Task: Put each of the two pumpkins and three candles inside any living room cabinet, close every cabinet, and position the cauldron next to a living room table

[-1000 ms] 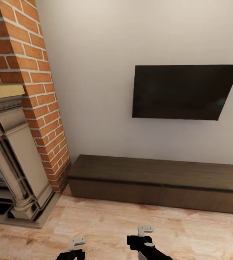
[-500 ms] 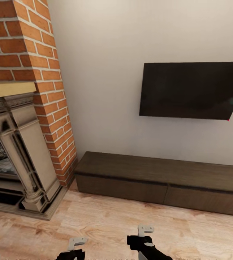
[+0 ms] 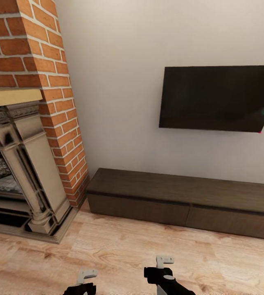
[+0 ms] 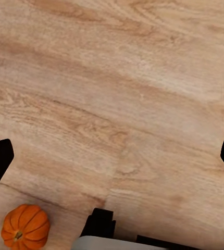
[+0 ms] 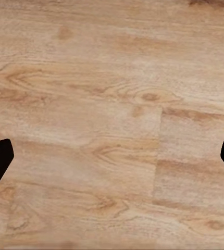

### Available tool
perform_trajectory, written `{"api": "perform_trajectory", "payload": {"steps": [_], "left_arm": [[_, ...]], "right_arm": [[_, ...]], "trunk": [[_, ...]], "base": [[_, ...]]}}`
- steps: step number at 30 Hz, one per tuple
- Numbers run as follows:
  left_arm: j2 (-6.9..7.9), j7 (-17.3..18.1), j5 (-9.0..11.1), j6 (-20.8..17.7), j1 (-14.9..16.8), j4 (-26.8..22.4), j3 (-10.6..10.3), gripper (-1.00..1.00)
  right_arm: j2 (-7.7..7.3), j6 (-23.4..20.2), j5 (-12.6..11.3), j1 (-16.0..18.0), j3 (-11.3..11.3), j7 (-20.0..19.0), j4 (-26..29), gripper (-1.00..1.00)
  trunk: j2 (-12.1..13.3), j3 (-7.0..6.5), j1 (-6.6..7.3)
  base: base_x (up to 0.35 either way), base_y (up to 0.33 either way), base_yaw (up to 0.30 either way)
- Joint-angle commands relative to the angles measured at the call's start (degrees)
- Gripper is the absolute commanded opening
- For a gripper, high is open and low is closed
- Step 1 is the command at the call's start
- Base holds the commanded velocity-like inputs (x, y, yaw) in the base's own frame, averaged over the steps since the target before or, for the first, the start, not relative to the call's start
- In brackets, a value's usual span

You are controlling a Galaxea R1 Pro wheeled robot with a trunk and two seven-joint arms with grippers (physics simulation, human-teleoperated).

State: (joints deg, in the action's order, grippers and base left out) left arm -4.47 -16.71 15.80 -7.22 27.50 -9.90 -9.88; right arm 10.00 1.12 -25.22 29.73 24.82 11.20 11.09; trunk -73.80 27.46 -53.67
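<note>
Left end effector point(image 4: 112, 156) spread, pumpkin point(image 4: 25, 227) below

Fireplace, TV and bare floor

A red brick chimney point(image 3: 29, 82) rises at the upper left, with an ornate stone fireplace surround point(image 3: 21, 172) at its foot on the left edge. A black TV point(image 3: 217, 98) hangs on the pale wall point(image 3: 115, 82) at right. Light wood plank floor point(image 3: 119, 254) spans the bottom.
</note>
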Motion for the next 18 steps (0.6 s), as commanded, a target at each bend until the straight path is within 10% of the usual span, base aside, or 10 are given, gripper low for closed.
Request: {"api": "perform_trajectory", "payload": {"steps": [1,18], "left_arm": [[0.04,-0.3,0.5,-0.3,0.0,-0.1,-0.5,1.0],[0.09,-0.3,0.5,-0.3,0.0,-0.1,-0.5,1.0]], "right_arm": [[0.0,0.1,-0.5,0.1,0.5,0.3,0.0,1.0],[0.0,0.2,-0.1,0.0,0.5,0.2,0.1,1.0]], "trunk": [[0.0,0.16,0.0],[0.0,1.76,0.0]], "base": [[0.0,0.0,0.0],[0.0,0.0,0.0]]}}
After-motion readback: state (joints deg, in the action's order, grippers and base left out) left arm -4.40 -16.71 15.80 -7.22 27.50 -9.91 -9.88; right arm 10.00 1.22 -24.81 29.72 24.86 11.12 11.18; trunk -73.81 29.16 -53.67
